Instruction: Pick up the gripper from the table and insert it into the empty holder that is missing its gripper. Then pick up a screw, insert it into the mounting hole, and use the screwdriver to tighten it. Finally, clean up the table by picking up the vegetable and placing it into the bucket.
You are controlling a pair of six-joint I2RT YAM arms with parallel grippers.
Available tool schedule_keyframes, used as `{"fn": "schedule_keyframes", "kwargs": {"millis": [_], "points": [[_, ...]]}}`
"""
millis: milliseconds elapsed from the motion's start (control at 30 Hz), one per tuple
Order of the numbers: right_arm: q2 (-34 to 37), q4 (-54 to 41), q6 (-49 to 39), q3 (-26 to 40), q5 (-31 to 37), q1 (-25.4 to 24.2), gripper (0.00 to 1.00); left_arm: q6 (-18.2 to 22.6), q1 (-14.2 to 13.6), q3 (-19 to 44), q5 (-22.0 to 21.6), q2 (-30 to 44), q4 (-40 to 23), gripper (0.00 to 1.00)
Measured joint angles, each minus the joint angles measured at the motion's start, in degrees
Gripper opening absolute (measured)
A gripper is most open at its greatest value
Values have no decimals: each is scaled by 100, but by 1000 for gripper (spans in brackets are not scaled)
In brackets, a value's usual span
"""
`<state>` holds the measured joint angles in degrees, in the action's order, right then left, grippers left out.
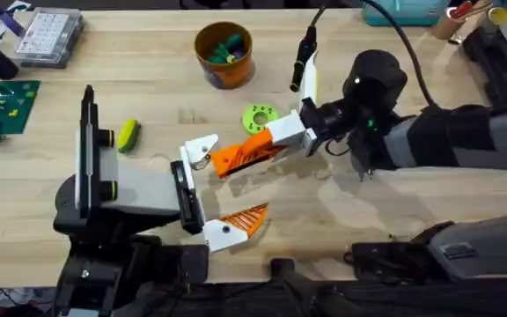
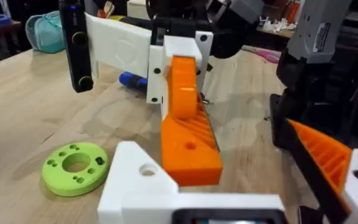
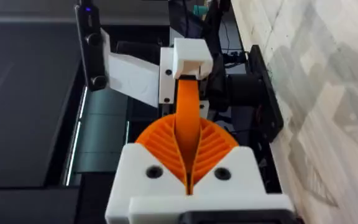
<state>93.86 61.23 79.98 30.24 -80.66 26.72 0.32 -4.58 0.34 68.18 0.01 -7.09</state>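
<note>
Right tool point(image 1: 282, 146): my pads pinch shut on the gripper point(image 1: 245, 155) — held above the desk point(image 1: 341, 220).
Left tool point(image 1: 211, 189): open, empty — just beside the gripper's tip.

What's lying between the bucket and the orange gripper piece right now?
A lime-green ring disc lies between the bucket and the gripper, as the overhead view shows.

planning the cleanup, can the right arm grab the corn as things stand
Probably not yet: the right gripper is shut on the orange finger, and the corn lies on the far side, close beside the left arm.
</note>
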Motion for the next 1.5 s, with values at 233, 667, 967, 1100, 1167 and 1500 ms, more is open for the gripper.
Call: {"fn": "schedule_keyframes", "kwargs": {"millis": [233, 667, 967, 1100, 1167, 1500], "points": [[0, 278, 84, 0, -46, 11, 13, 22, 0, 0, 2, 0, 0, 990], [0, 136, -61, 0, -105, 124, 12, 34, 0, 0, 17, 0, 0, 990], [0, -259, -346, 0, 207, 205, 12, 34, 0, 0, 17, 0, -1, 990], [0, -260, -373, 0, 269, 210, 14, 34, 0, 0, 15, 0, 0, 990], [0, -260, -375, 0, 282, 213, 12, 34, 0, 0, 13, 0, 0, 990], [0, -260, -369, 0, 284, 214, 12, 34, 0, 0, 13, 0, 0, 990]]}}
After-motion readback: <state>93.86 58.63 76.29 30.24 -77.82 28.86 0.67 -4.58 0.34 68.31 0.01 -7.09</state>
